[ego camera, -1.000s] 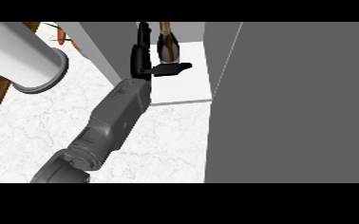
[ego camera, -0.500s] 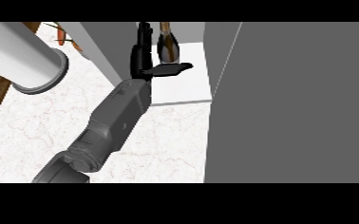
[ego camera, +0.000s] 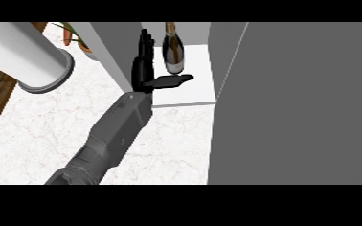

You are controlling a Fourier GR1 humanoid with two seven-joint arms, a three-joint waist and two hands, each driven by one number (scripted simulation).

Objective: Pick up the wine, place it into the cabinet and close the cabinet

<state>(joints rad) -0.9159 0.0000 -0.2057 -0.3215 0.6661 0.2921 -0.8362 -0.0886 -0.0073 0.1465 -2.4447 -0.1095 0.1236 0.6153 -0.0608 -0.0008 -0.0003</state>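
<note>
My left forearm (ego camera: 106, 139) is stretching over the marbled counter (ego camera: 42, 124) from the lower left. My left hand (ego camera: 143, 69) is holding spread at the cabinet's white shelf (ego camera: 194, 93), fingers (ego camera: 145, 48) straight and thumb (ego camera: 173, 80) sticking out to the right. The wine (ego camera: 174, 52) is standing upright on that shelf, just right of my fingers and just beyond my thumb, while the grey cabinet door (ego camera: 297, 100) is standing open at the right.

A white cylinder (ego camera: 35, 60) sits on the marble counter (ego camera: 56, 124) near a potted plant (ego camera: 79, 40).
</note>
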